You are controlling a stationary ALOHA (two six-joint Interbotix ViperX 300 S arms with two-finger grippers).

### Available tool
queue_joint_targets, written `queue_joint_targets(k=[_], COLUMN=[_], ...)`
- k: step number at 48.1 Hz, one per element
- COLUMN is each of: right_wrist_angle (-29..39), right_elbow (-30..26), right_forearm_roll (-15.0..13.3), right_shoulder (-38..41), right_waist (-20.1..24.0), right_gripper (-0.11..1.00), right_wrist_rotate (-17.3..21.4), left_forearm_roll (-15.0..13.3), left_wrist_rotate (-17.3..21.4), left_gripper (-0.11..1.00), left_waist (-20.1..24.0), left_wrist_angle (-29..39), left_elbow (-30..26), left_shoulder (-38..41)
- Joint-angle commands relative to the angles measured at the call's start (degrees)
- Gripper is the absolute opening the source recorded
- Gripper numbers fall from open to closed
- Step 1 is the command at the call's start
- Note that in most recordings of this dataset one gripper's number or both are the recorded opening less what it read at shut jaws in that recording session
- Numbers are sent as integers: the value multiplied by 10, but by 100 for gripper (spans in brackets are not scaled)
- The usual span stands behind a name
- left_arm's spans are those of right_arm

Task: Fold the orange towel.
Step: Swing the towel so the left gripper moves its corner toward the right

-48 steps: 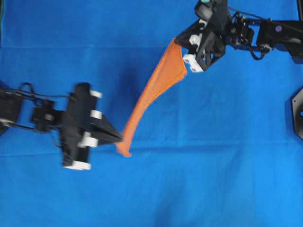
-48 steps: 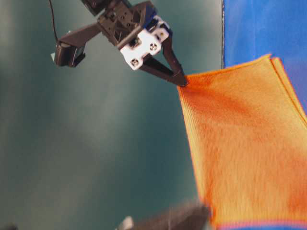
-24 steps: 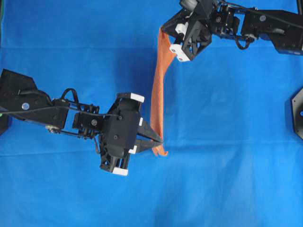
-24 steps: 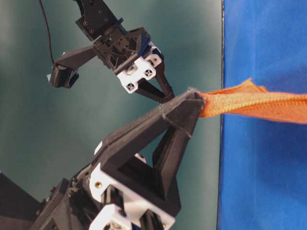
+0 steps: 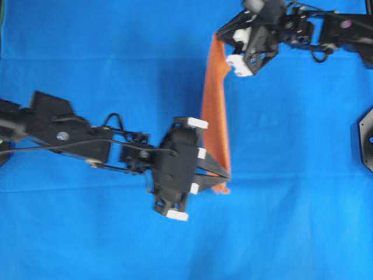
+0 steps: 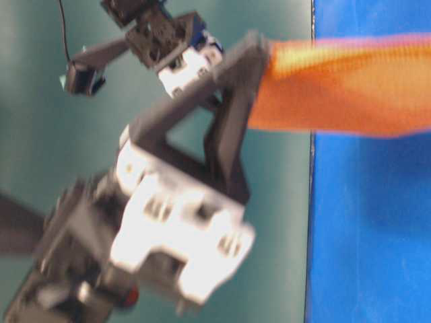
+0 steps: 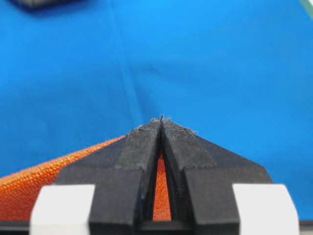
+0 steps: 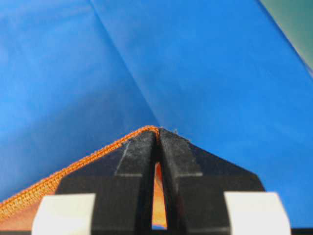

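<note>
Above the blue table cloth (image 5: 87,58), near centre of the overhead view: orange towel (image 5: 215,116), lifted clear, stretched as a narrow band running from about 12 o'clock down to about 6 o'clock.

Upper end: pinched by right gripper (image 5: 218,42), at roughly 1 o'clock of the overhead view. Jaws pressed together on a hemmed corner, stitched edge showing at the tips in the right wrist view (image 8: 157,131); orange cloth visible in the slit between the fingers (image 8: 178,152).

Lower end: pinched by left gripper (image 5: 226,175), just right of centre, toward 5 o'clock. Jaws likewise clamped tight, ribbed orange fabric trailing off at 8 o'clock in the left wrist view (image 7: 161,121); small tail of cloth poking out past the tips.

Table-level view: blurred; towel (image 6: 350,87) seen as a broad orange strip at 2 o'clock, hanging off the near gripper.

Progress, judged: cloth gathered and held aloft at two points, apparently doubled over itself though layer count cannot be told. No flat fold laid on the table yet. Remaining: lowering, laying down with edges matched, releasing, possibly a further fold.
</note>
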Motion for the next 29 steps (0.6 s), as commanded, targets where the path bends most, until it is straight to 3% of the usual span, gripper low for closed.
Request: queue_joint_targets(k=[1,15,25,29], right_wrist_angle=[4,25,0,-26], right_elbow=[13,59,30,11], right_forearm_roll=[-3,-7,-14,-15], right_shoulder=[-43,-91,-30,11], right_waist=[-33,-43,-43,-41], right_gripper=[3,3,3,3], right_wrist_rotate=[0,-5,-11,-11], left_forearm_roll=[-2,-1,-2,-2], left_wrist_rotate=[12,13,9,-19], left_gripper=[2,2,2,2], left_waist=[-14,-13,-11,-4], left_wrist_angle=[-12,-12,-17,-27], left_elbow=[-59,-137,-105,-63], left_shoulder=[23,98,90,79])
